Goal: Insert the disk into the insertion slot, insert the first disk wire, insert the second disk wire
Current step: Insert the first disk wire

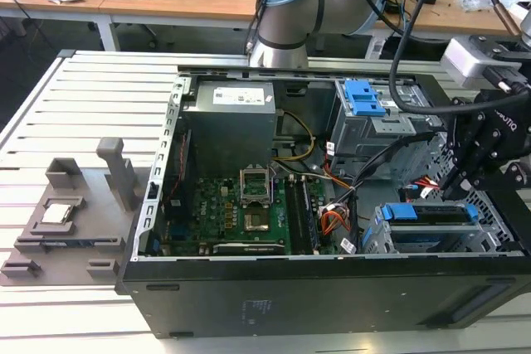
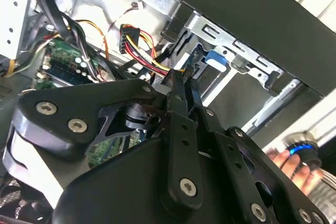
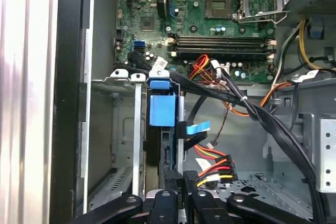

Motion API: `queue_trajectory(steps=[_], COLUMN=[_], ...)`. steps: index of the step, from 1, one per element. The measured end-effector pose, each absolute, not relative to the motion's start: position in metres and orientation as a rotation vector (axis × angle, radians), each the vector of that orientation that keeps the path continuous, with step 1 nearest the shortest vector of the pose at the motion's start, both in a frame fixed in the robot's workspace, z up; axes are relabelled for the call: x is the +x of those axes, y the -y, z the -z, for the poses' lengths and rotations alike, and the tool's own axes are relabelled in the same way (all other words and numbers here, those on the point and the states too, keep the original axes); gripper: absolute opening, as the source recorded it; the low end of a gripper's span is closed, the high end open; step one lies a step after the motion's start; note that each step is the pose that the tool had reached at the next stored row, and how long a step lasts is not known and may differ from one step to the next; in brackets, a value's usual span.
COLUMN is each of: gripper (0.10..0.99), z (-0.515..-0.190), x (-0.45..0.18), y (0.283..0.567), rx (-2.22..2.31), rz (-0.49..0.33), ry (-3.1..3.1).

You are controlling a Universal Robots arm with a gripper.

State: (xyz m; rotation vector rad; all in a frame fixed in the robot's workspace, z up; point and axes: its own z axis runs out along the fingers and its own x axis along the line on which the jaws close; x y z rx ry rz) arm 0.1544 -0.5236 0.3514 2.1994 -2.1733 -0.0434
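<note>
1. Jaws of gripper (image 2: 180,81) clenched, apparently on the plug of a disk wire (image 3: 214,167).
2. At the case's (image 1: 249,304) 4 o'clock, exterior view: disk (image 1: 431,213) seated in insertion slot (image 1: 373,242).
3. Wire step in hand; seating needs plug squared to socket.

Green motherboard (image 1: 236,213) lies flat in open black PC case (image 1: 274,304). Grey metal PSU box (image 1: 228,122) sits just beyond mobo. Tall grey bay w/ blue latch (image 1: 365,109) is off mobo's far corner, twd exterior view's right. Grey plastic fixture (image 1: 75,213) rests on white slatted table (image 1: 91,97), outside case, to exterior view's left of mobo.
</note>
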Motion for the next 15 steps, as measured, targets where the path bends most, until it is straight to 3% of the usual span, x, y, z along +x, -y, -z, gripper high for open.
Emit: queue_trajectory(steps=[15], gripper=[0.169], z=[-0.3448], x=[0.1510], y=[0.5351], rx=[2.203], rz=[0.054], ry=[2.179])
